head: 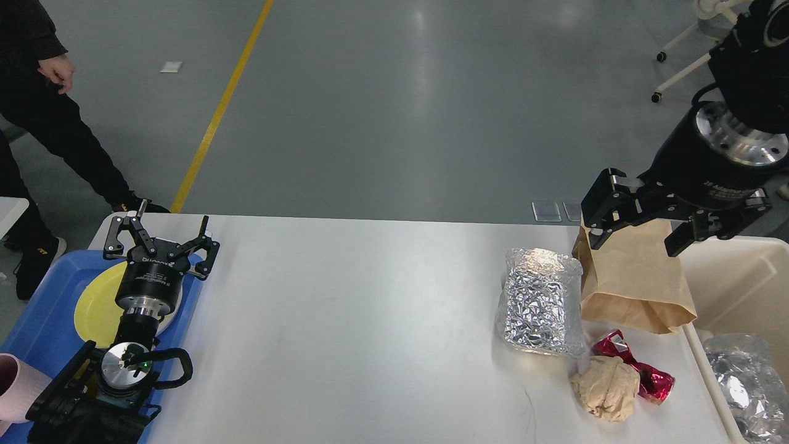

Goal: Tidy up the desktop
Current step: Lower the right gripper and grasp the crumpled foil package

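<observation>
**Desktop status with both grippers open**

I saw the desktop filling the lower centre of the head view. My left gripper hovered over the yellow plate in the blue tray at the left edge, jaws spread and empty. My right gripper hung over the brown paper bag, jaws spread, gripping nothing. Beside the bag stood a foil container; nearer lay a crumpled paper ball touching a red wrapper. The cream bin held crumpled foil
</observation>
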`<state>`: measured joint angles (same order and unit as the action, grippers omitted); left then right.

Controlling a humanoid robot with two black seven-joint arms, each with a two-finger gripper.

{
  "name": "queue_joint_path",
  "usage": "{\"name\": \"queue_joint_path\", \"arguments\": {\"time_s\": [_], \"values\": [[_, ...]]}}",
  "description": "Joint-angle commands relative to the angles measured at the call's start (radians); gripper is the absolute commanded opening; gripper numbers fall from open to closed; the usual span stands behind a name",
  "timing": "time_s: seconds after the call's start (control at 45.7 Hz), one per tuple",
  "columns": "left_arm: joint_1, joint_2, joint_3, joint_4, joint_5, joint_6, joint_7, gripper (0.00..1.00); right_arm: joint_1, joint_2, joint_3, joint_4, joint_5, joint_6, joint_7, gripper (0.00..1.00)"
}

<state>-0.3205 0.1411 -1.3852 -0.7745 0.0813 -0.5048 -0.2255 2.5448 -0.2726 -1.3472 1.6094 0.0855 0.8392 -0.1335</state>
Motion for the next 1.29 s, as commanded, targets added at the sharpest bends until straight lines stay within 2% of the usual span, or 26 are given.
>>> {"name": "queue_joint_path", "arguments": {"time_s": [0.0,0.109,0.241,0.328,0.416,0.613,0.898,1.051,1.27], "values": [[0.0,0.0,0.0,-0.002,0.0,0.0,0.0,0.96,-0.032,-0.016,0.006,0.004,0.0,-0.023,0.0,0.86],[0.0,0.0,0.0,-0.002,0.0,0.0,0.0,0.96,-0.092,-0.033,0.031,-0.006,0.0,-0.066,0.0,0.86],[0.0,0.0,0.0,-0.002,0.0,0.0,0.0,0.96,-0.204,-0.033,0.097,-0.035,0.0,-0.181,0.0,0.89],[0.0,0.0,0.0,-0.002,0.0,0.0,0.0,0.96,-0.345,-0.02,0.186,-0.109,0.0,-0.261,-0.003,0.89],[0.0,-0.001,0.0,-0.002,0.0,0.0,0.0,0.96,-0.509,0.024,0.263,-0.254,0.0,-0.281,-0.017,0.89],[0.0,0.0,0.0,0.0,0.0,0.0,0.0,0.96,-0.849,0.233,0.287,-0.623,0.002,-0.292,-0.029,0.89],[-0.002,-0.001,0.0,-0.002,0.0,0.0,0.0,0.96,-1.222,0.352,0.342,-1.023,-0.009,-0.362,-0.034,0.89],[-0.002,-0.001,0.0,0.0,0.0,-0.001,0.0,0.96,-1.308,0.357,0.344,-1.103,-0.015,-0.39,-0.04,0.89],[0.0,-0.001,0.0,0.0,0.0,-0.001,0.0,0.96,-1.364,0.352,0.342,-1.112,-0.023,-0.518,-0.046,0.86]]}}
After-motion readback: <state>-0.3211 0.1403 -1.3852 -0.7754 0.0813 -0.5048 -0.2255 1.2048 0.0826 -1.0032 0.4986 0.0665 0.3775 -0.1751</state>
